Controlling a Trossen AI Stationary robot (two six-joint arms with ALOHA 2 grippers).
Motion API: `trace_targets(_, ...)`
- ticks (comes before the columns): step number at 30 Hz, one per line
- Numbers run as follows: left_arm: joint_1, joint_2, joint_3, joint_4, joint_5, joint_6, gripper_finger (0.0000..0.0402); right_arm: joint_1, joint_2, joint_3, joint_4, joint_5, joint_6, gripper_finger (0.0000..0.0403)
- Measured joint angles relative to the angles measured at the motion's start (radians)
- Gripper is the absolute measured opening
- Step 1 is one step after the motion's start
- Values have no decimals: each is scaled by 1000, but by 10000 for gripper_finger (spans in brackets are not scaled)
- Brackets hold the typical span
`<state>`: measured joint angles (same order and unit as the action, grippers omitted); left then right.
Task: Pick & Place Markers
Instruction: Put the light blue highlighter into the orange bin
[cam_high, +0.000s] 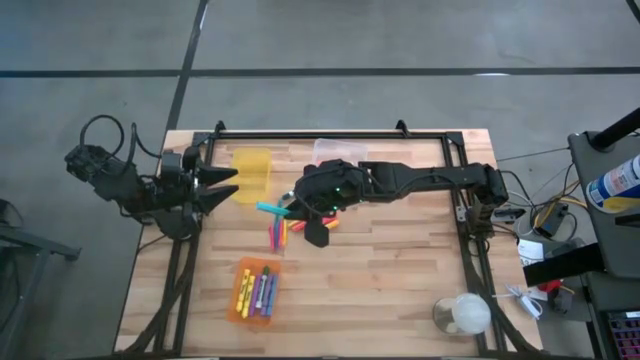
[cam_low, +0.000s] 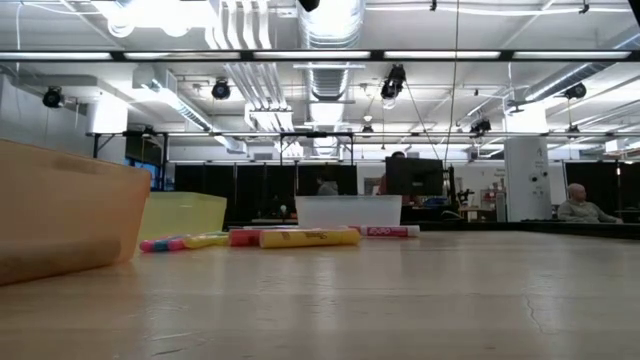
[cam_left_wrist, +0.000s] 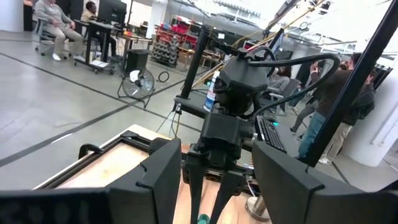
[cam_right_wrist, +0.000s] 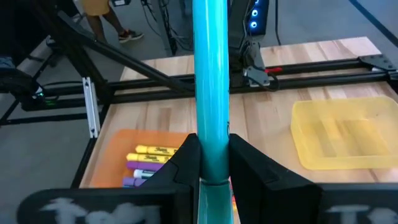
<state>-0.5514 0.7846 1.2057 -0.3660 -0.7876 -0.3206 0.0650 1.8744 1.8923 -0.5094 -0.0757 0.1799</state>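
The right hand (cam_right_wrist: 210, 165) grips a teal marker (cam_right_wrist: 210, 81) above the table's (cam_high: 400, 270) middle. The left hand (cam_high: 228, 187) waits wide open at the left edge, beside the yellow bin (cam_high: 252, 172)

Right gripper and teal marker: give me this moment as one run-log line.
right gripper: shut on teal marker, lifted | left gripper: open, waiting at table's left edge | orange bin: holds markers

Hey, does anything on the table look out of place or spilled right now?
Nothing spilled. A few markers lie loose mid-table rather than in the orange bin; the right gripper holds a teal marker.
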Motion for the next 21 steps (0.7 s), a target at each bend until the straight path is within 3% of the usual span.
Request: trace_targets(21,0,0,0,6,0,6,192,0,0,-6,84,11,13,54)
